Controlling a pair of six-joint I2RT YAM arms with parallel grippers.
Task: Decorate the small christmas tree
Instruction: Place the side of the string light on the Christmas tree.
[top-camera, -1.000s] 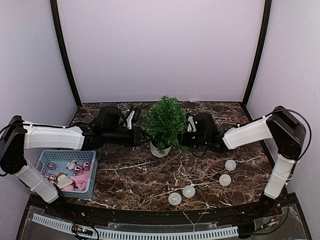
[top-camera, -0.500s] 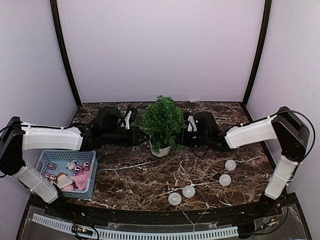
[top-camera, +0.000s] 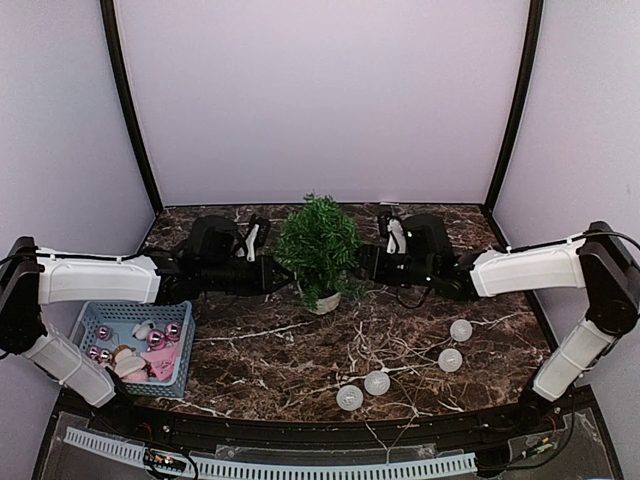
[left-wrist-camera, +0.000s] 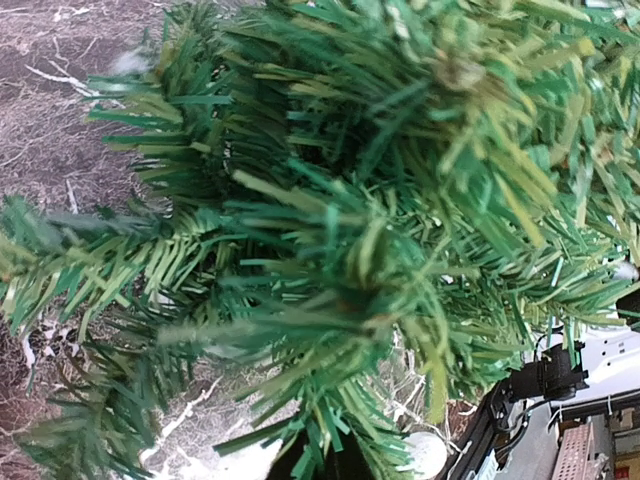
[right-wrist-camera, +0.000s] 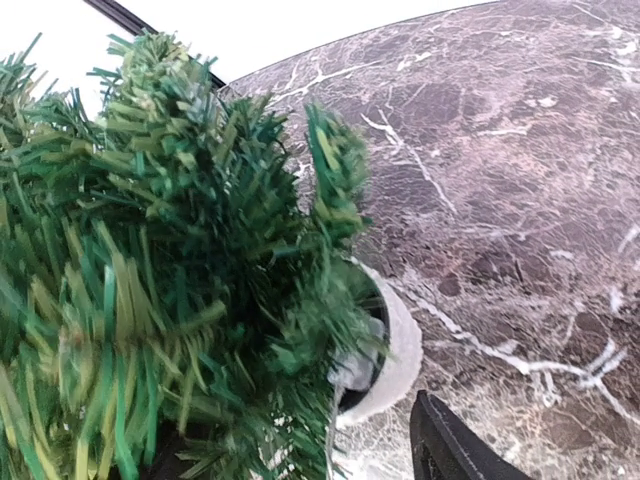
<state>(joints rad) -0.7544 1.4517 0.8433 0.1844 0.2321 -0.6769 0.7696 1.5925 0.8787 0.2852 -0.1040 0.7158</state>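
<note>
Black plastic first: holding the left gripper (top-camera: 272, 272) fully closed, tips buried in needles on L side of the small christmas tree (top-camera: 318, 242); not showing if anything is pinched. Hovering the right gripper (top-camera: 366, 264) just beside R branches, only one finger (right-wrist-camera: 452, 448) showing in wrist view, so not telling how wide. Standing upright in white pot (top-camera: 318, 300), back-centre of marble table (top-camera: 290, 350), btw both arms.
</note>
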